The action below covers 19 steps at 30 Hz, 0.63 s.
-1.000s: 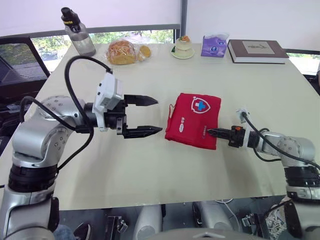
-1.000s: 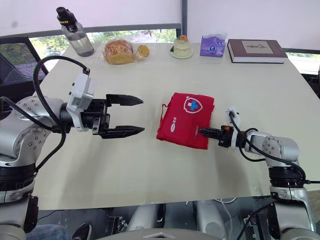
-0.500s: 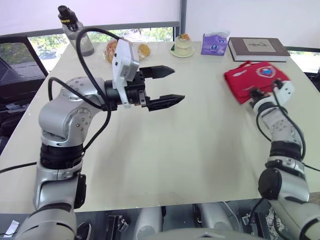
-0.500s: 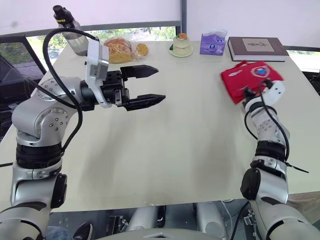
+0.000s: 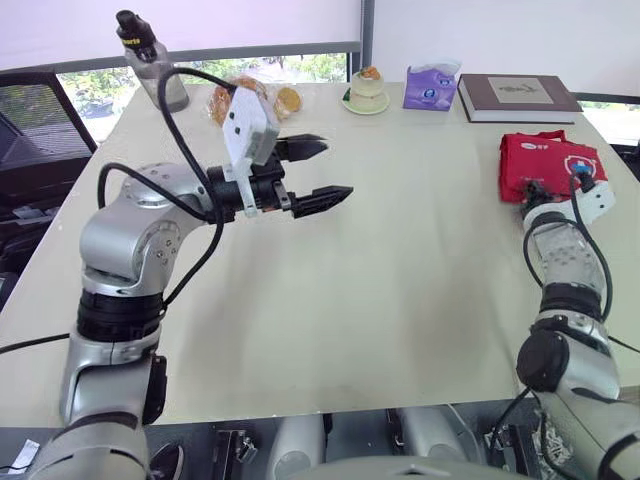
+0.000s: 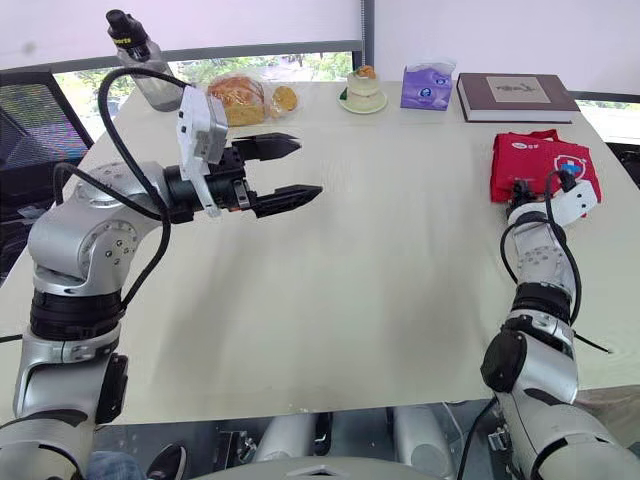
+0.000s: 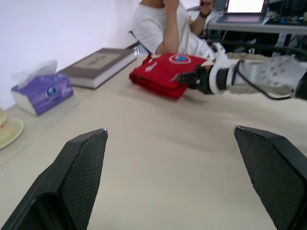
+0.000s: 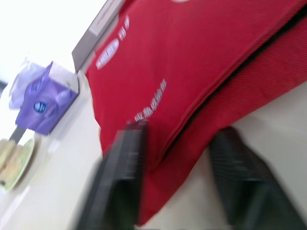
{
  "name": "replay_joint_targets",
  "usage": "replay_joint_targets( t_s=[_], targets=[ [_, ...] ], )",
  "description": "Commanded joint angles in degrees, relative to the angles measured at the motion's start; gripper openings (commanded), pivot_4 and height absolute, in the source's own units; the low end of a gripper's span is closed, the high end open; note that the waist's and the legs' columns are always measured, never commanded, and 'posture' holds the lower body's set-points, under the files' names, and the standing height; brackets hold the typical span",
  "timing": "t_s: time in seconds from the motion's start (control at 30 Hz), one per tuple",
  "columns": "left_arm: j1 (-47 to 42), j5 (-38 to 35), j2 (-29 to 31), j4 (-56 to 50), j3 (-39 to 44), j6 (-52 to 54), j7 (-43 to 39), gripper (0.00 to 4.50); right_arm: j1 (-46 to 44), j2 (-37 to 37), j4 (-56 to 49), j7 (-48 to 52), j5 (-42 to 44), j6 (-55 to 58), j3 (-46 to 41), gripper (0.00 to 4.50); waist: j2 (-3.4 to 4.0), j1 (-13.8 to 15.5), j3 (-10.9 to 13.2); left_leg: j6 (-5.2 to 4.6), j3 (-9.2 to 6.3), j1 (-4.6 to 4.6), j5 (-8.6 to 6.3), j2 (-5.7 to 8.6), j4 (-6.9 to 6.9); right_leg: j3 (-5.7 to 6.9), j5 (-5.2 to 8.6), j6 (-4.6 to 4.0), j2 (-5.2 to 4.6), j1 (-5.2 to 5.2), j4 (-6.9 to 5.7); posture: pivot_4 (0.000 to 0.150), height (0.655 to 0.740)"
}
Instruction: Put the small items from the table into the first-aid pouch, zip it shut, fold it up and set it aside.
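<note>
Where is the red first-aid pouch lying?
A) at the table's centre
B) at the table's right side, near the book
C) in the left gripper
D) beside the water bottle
B: the first-aid pouch lies at the right side of the table, just in front of the book.

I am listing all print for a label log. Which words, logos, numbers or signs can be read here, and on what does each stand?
No word or number can be read clearly.
Red pouch: shield badge with a cross.
Red pouch: white print, too blurred to read.
Book: pale cover label, too small to read.
Purple tissue pack: round blue logo, unreadable.
</note>
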<state>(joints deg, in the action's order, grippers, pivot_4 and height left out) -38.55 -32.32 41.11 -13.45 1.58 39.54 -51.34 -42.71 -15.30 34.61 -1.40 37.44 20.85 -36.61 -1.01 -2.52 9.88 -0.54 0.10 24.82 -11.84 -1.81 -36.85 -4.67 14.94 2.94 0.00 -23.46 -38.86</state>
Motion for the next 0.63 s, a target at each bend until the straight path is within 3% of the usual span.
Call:
replay_joint_targets(
  t_s=[0.03, 0.1, 0.2, 0.3, 0.63],
  targets=[
    [6.42, 3.84, 2.66, -1.88, 0.01, -3.88, -0.62, 4.5, 14.7, -5.57, -21.06, 13.38, -1.55, 7.49, 10.92, 3.8, 0.13, 0.23, -0.08, 0.0, -0.01, -0.01, 0.0, 0.0, 0.05, 0.0, 0.0, 0.0, 0.0, 0.0, 0.03, 0.15, 0.74],
    [10.95, 5.39, 3.01, -1.99, 0.55, -5.6, 0.19, 4.5, 24.62, -9.62, -29.76, 20.75, -3.81, 6.22, 15.41, 4.43, 0.19, 0.4, -0.07, 0.01, -0.03, -0.01, -0.01, -0.07, 0.15, 0.03, 0.16, -0.03, -0.1, 0.0, 0.03, 0.15, 0.74],
    [18.09, 7.09, 2.03, -1.48, 2.97, -8.19, 2.73, 4.5, 35.78, -14.94, -38.71, 33.34, -4.26, 0.75, 17.36, 4.43, 0.2, 0.13, -0.03, 0.0, 0.0, 0.04, -0.01, -0.07, 0.2, 0.02, 0.17, -0.02, -0.13, -0.07, 0.08, 0.15, 0.74],
    [25.51, 7.12, -0.73, 1.31, 6.35, -12.55, 4.02, 4.5, 45.32, -21.39, -40.08, 48.29, -9.65, -10.38, 21.22, 4.43, 0.2, -0.16, -0.03, -0.01, 0.04, -0.16, -0.01, -0.17, 0.17, -0.21, 0.17, 0.0, -0.09, -0.06, 0.03, 0.15, 0.74],
    [42.62, 9.06, -4.76, 3.44, 11.63, -23.43, 5.16, 4.5, 51.71, -23.83, -39.62, 56.92, -5.48, -15.49, 13.7, 4.43, 0.03, 0.41, -0.02, 0.0, 0.71, -0.67, -0.01, -0.47, -0.01, -0.15, 0.23, -0.2, -0.16, 0.22, 0.0, 0.15, 0.74]
  ],
)
